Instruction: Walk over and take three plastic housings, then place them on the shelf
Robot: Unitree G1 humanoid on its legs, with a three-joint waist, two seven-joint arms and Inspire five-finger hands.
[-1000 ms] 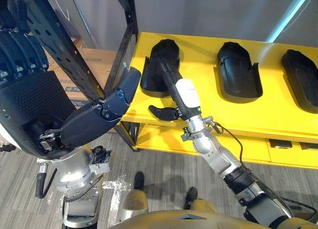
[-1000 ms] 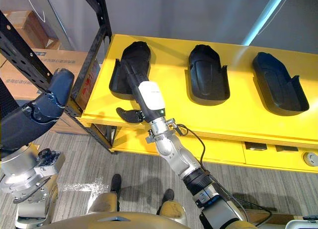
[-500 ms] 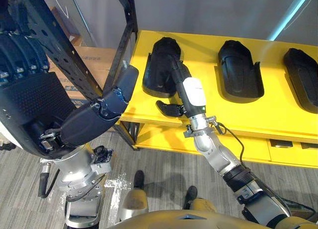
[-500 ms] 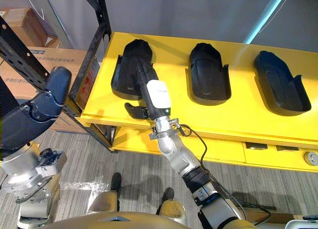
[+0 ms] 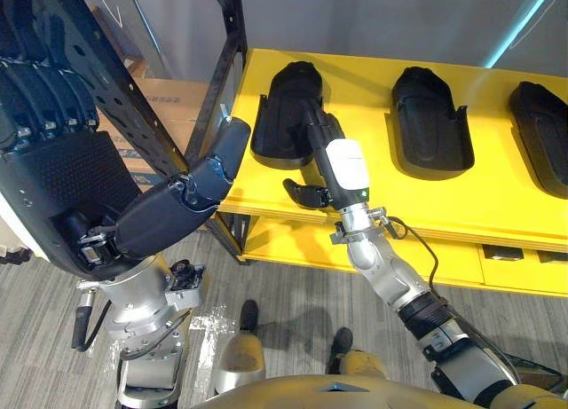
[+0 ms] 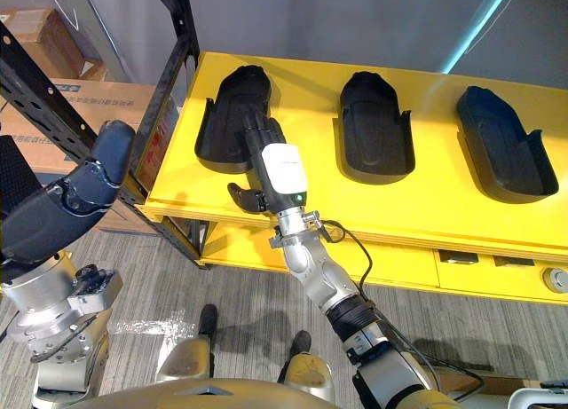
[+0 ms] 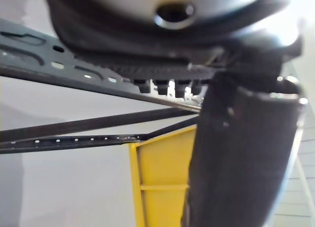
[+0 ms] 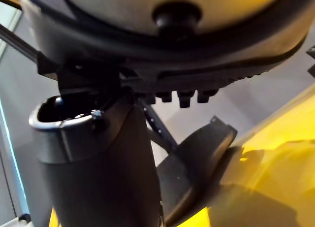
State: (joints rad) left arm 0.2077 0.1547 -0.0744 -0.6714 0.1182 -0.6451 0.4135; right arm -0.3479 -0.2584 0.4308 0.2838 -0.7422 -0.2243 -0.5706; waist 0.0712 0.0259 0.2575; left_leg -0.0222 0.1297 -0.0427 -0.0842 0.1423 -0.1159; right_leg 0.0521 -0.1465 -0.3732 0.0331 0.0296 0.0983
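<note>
Three black plastic housings lie in a row on the yellow shelf top (image 5: 382,209): a left housing (image 5: 280,116), a middle housing (image 5: 428,121) and a right housing (image 5: 541,134). My right hand (image 5: 324,152) reaches onto the left housing, its fingers straight along the housing's right side. Its thumb (image 5: 306,193) sticks out over the shelf's front edge. In the right wrist view the thumb (image 8: 98,163) stands before the housing (image 8: 197,163). My left hand (image 5: 80,187) is raised at the left, open and holding nothing, with its thumb (image 5: 217,161) near the shelf corner.
A black metal rack upright (image 5: 222,54) rises at the shelf's left end, right beside my left hand. Cardboard boxes (image 5: 169,107) sit behind it. A lower yellow level (image 5: 293,240) runs under the top. Grey plank floor (image 5: 284,302) lies below.
My right hand has slid a little to the right along the left housing, its thumb still near the shelf's edge. The left hand has hardly moved.
</note>
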